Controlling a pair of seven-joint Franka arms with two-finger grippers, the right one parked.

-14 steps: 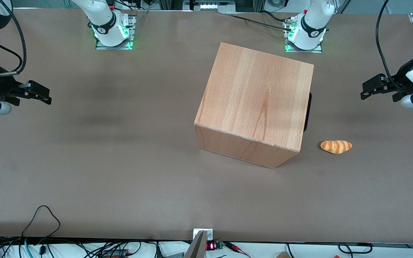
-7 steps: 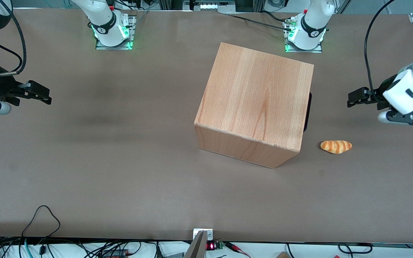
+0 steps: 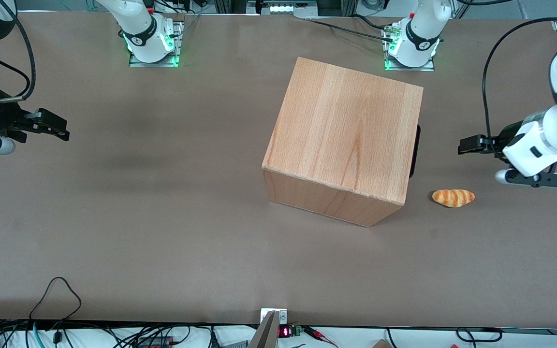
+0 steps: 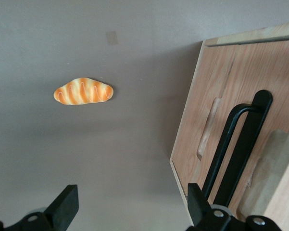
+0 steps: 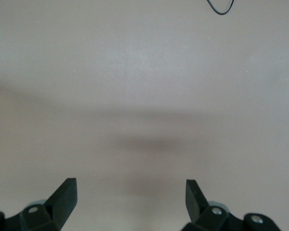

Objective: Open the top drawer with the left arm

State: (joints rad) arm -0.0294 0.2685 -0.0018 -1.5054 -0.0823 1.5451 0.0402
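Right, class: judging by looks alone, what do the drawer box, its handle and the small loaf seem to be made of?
Wooden box: light wood, smooth matt finish, grain lines visible. Top drawer front: same pale wood. Its handle: black, probably painted metal or plastic; the look leaves it open. Bread roll: glossy orange with pale stripes, likely a plastic toy. The left arm's pincer, open, hovers in front of the drawer.

The wooden box point(image 3: 344, 140) is light brown with darker wavy lines. Its drawer handle point(image 4: 235, 144) is black. The bread roll point(image 3: 453, 197) is orange with pale stripes. The table point(image 3: 138, 217) is dull brown. The gripper point(image 3: 464, 147) is black on the white left arm point(image 3: 549, 137).
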